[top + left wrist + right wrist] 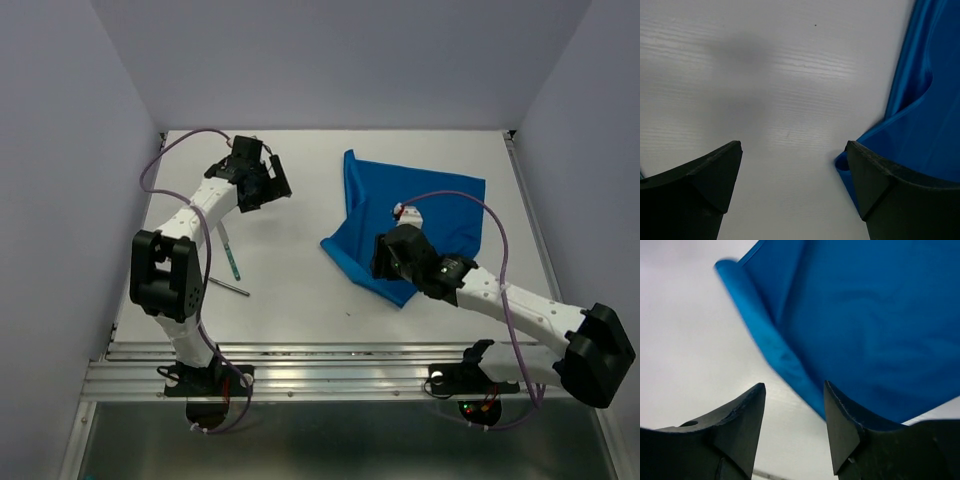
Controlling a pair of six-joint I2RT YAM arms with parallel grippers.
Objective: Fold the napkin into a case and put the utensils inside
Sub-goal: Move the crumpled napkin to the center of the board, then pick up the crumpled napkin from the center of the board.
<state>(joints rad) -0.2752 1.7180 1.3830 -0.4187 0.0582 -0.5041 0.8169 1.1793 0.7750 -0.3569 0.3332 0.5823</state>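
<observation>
Your napkin (pixel 430 205) lies right of centre in the top view, loosely spread, with its left edge curled up into a ridge. It is not yet a case. Both utensils lie outside it, close together at centre left on the bare surface (pixel 300 300). The teal-handled one (pixel 232 258) is just above the grey one (pixel 230 287), and both are close beside your left arm. Your left pincer (pixel 792 150) hangs over the bare surface to the napkin's left. Its fingers are spread wide and hold nothing, and the cloth's edge shows by the right-hand finger in the wrist view. Your right pincer (pixel 794 392) sits at the napkin's lower left edge, released, with its fingers partly apart and the surface showing between them. The curled blue edge runs just beyond the tips, and you cannot tell whether they touch it.
</observation>
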